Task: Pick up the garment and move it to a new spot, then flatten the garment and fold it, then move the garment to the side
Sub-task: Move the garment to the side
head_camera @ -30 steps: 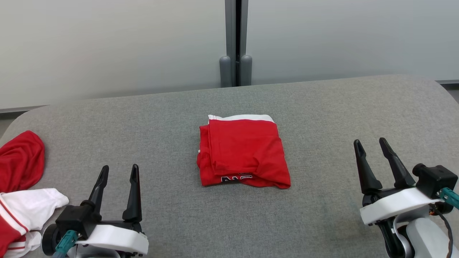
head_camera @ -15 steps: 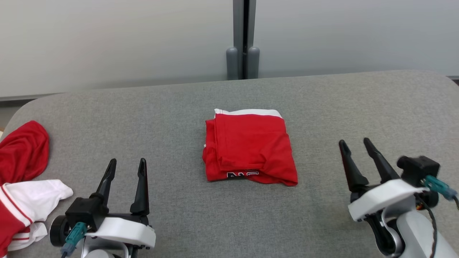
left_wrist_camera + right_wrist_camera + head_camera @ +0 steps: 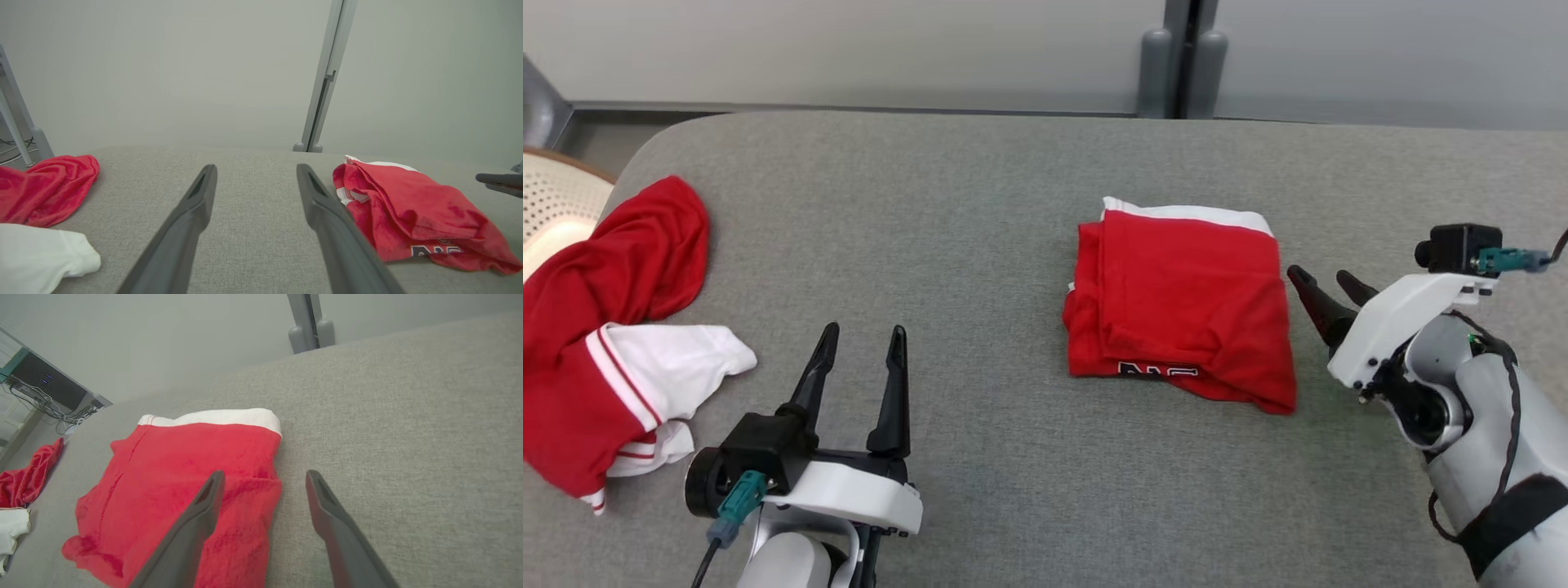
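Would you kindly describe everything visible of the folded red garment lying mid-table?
The folded red cloth garment is a rough rectangle of soft, creased layers, with a white band along its far edge and part of a dark print at its near edge. It lies flat on the grey fabric-covered table. The open right claw points at its right edge; contact is unclear.

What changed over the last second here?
The head camera swung left, shifting the whole view. The right gripper moved in to the right edge of the folded red garment, jaws open; nothing grasped or released. The left gripper stayed open and idle; the garment and the crumpled clothes at the left lie unmoved.
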